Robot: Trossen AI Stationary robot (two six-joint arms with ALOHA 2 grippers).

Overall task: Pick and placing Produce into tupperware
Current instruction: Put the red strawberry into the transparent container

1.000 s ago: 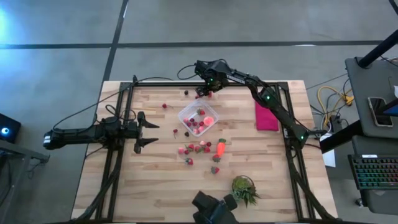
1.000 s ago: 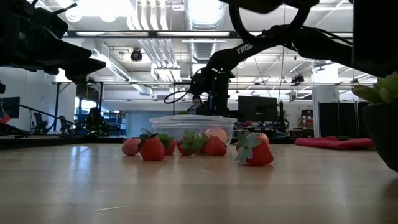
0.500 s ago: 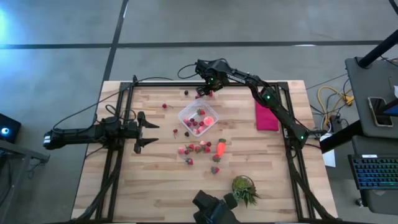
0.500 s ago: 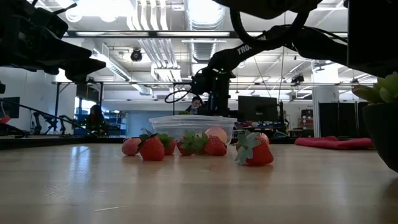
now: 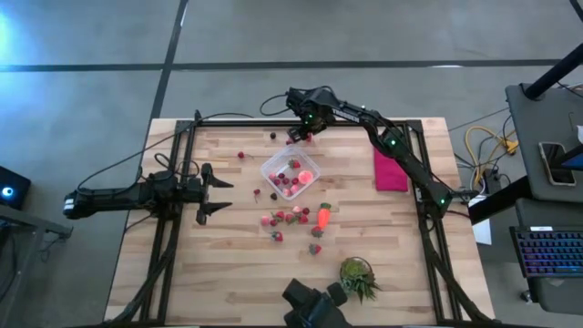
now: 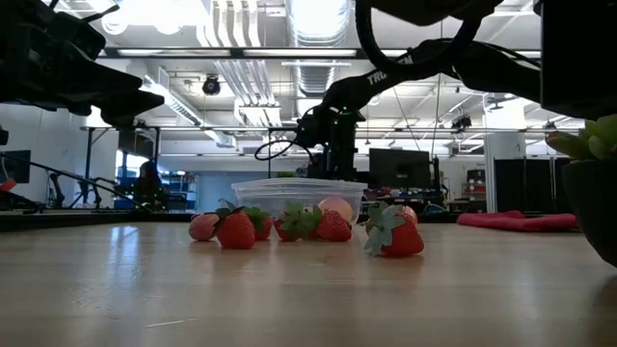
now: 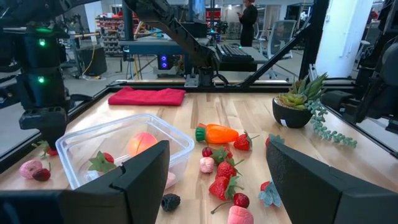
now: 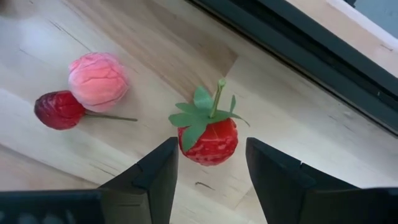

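fingers (image 8: 208, 171) over pale wooden table (image 8: 124, 37)

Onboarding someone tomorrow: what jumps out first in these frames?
The clear tupperware mid-table, already holding red and pink produce, with more berries and an orange carrot piece scattered just in front of it. Behind it, the right gripper stands open around a red strawberry near the table's far edge. The left gripper waits open at the left.

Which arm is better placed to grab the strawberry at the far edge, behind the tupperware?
The right. Its gripper already straddles the strawberry with fingers open, just beyond the tupperware. The left gripper waits open at the table's left side, well away from that piece.
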